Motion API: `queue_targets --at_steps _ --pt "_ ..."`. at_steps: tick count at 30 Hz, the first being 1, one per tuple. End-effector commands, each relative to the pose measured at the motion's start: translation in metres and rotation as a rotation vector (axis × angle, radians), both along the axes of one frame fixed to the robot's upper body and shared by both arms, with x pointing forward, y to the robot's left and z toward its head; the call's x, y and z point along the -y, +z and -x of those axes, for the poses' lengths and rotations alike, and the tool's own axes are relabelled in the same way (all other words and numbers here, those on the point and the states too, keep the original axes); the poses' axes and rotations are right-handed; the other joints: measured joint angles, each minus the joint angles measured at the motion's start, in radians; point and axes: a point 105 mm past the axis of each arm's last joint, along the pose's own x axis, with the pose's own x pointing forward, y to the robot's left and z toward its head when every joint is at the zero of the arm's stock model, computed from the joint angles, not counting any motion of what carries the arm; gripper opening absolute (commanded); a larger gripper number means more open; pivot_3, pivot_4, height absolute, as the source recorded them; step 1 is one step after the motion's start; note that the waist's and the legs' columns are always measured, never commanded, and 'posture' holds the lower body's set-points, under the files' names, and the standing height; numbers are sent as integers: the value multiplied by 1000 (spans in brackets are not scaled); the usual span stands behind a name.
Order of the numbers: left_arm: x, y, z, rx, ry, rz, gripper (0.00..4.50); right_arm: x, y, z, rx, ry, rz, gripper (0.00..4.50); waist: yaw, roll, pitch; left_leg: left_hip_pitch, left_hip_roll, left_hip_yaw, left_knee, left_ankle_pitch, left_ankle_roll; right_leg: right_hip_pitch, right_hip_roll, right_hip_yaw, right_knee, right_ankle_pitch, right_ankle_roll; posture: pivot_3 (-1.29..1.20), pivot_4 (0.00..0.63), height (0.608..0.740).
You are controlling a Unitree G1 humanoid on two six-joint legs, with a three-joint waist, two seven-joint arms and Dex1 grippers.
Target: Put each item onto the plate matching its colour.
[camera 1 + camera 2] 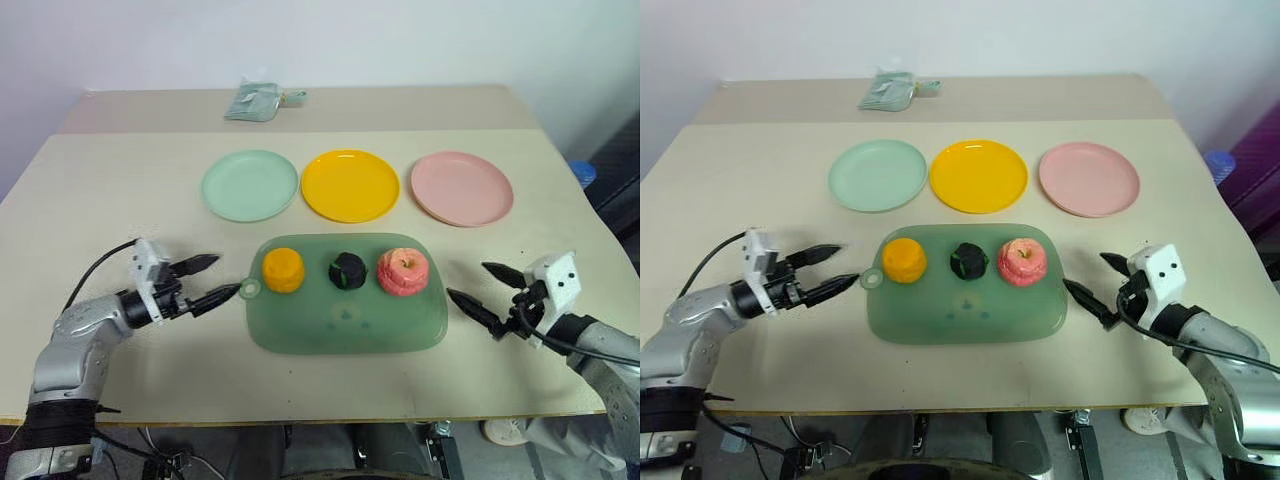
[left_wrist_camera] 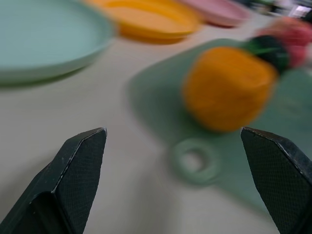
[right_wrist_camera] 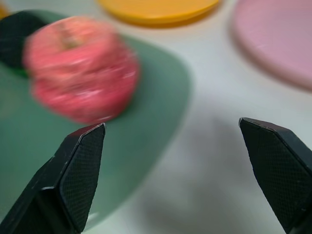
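- Bench [image 1: 90, 200]: one beige surface carrying every item listed below.
- Plates: three, round and equal in form, set in one row across the far half of the bench. From the robot's left: one mint green plate [image 1: 250, 185], one yellow plate [image 1: 350, 185], one pink plate [image 1: 461, 188]. Neighbouring plates lie just beside each other. All three are bare.
- Mat: one translucent green mat [image 1: 345, 325], rounded-rectangle, lying nearer the robot than the plate row, with a small ring tab [image 1: 249, 289] at its left end.
- Toy foods: three, all on the far part of the mat in one row, none on a plate. From the robot's left: one orange-yellow chunk [image 1: 283, 269], one dark green-black ball [image 1: 347, 270], one pinkish-red apple [image 1: 402, 271]. The ball and the apple stand close together; the chunk is set a little apart.
- Left pincer [image 1: 212, 281]: one, fingers apart and holding nothing, just left of the mat with one fingertip close to the ring tab. In the left wrist view the chunk sits ahead between the spread fingers.
- Right pincer [image 1: 482, 285]: one, fingers apart and holding nothing, just right of the mat, near the apple without touching it.
- Other: one small greenish packet [image 1: 255, 100] at the far edge of the bench, well apart from the plates.
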Motion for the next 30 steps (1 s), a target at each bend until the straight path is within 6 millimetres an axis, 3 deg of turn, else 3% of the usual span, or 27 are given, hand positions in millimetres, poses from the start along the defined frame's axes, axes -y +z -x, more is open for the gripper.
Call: queue_targets --at_steps 1,9,13,16,18,20,24,30 --pt "30 14 -8 79 -107 -58 4500 -15 13 5 20 90 -6 4468 -3 0 0 0 0 0 0 0 0 0 0 0 0 0 0 0 150 740" --pt "82 15 -18 107 -264 -176 4500 -35 14 16 10 145 -14 4468 -6 0 0 0 -1 0 0 0 1 -1 2 0 0 0 0 0 150 740" --pt "90 13 -26 109 -259 -238 4500 -42 15 22 9 157 -17 4468 -3 0 0 0 -2 0 1 0 1 0 2 0 0 0 0 0 150 740" --pt "92 19 -29 114 -252 -240 3642 -45 17 25 14 160 -18 4500 -6 0 0 0 -2 0 1 0 1 0 2 0 0 0 0 0 150 740" --pt "92 22 -30 121 -249 -250 2776 -46 17 26 16 158 -19 4500 -7 0 0 0 -2 0 1 0 1 0 2 0 0 0 0 0 150 740" --pt "92 24 -30 129 -243 -262 2715 -46 18 26 19 154 -18 4500 -6 0 0 0 -2 0 1 0 1 0 2 0 0 0 0 0 150 740" --pt "90 45 -36 136 -201 -176 2715 -47 19 26 25 148 -14 4500 -4 0 0 0 -2 0 1 0 1 0 2 0 0 0 0 0 150 740" --pt "100 86 -66 210 -75 -58 2715 -47 22 21 41 142 -9 4500 -1 -1 0 -2 -2 -1 3 0 1 -1 2 -1 0 0 1 0 150 740"
